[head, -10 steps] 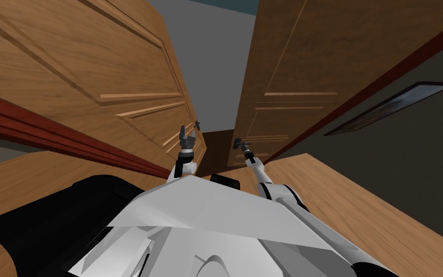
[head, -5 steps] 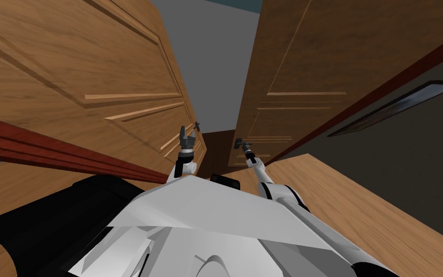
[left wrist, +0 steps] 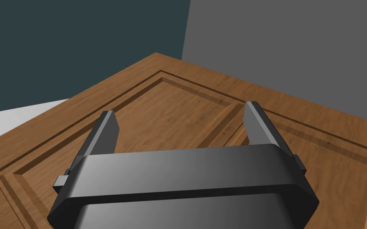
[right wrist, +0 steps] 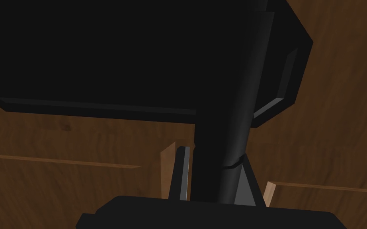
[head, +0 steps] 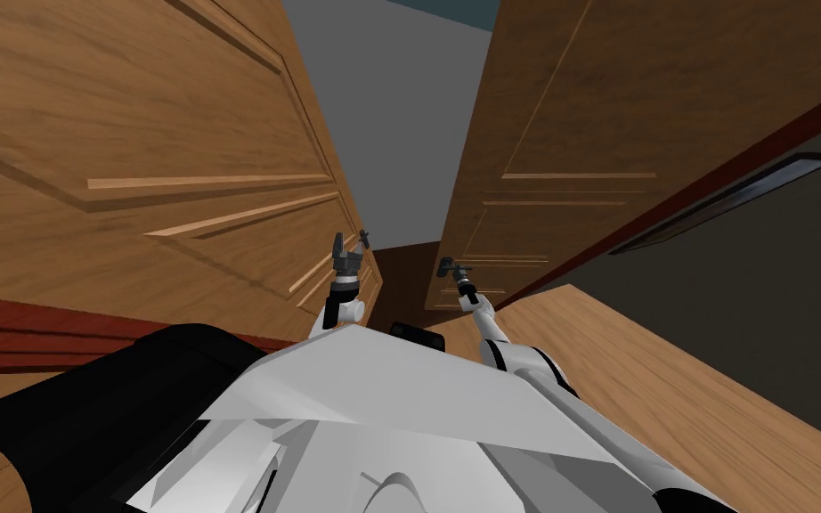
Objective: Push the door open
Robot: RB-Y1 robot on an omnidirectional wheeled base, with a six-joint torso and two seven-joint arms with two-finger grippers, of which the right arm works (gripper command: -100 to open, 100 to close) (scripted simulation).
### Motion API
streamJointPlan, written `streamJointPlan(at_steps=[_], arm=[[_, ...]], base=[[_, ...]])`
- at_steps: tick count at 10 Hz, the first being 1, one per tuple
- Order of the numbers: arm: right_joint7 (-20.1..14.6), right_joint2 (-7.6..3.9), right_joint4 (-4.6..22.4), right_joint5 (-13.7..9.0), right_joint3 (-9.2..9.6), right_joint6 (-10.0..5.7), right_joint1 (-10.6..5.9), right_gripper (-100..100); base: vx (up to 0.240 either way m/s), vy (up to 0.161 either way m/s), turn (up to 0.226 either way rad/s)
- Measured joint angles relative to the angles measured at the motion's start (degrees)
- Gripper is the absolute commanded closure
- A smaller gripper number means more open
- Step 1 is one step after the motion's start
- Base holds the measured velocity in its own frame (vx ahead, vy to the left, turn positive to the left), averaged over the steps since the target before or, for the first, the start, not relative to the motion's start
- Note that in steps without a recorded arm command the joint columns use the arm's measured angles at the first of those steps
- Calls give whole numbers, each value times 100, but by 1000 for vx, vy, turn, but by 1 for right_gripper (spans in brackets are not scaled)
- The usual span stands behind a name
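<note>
The right gripper clenches the dark handle of the door at frame right, while the left gripper, fingers spread and empty, faces the other door at upper left; an off-line push could slip the clenched fingers off the handle.

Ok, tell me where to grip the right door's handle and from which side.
Grip the handle by its slim straight bar, short of the broad block, head-on toward the door: it is narrow enough to pinch. The right gripper is shut on it.
</note>
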Motion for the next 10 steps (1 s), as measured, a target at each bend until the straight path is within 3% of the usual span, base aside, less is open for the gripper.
streamJointPlan(at_steps=[1,2,3,4,5,6,7,8,9,10], arm=[[123,4,232,-68,-129,-94,-124,100],[176,-9,220,-97,-179,-85,-150,100],[136,-25,-58,-87,-148,32,-41,100],[184,-5,-83,-128,-208,83,-25,100],[184,-36,-357,-144,-201,224,148,100],[216,-63,-180,-176,-263,182,73,100],[285,-69,-140,-224,-337,161,111,100],[380,-65,-4,-274,-435,142,44,100],[478,-106,298,-340,-554,17,-114,100],[492,-130,225,-359,-577,35,-86,100]], base=[[117,112,-43],[40,33,7],[82,83,-28],[100,177,-72],[76,113,-79],[159,136,-54],[161,160,-84],[144,157,-48],[112,84,-27],[55,9,7]])
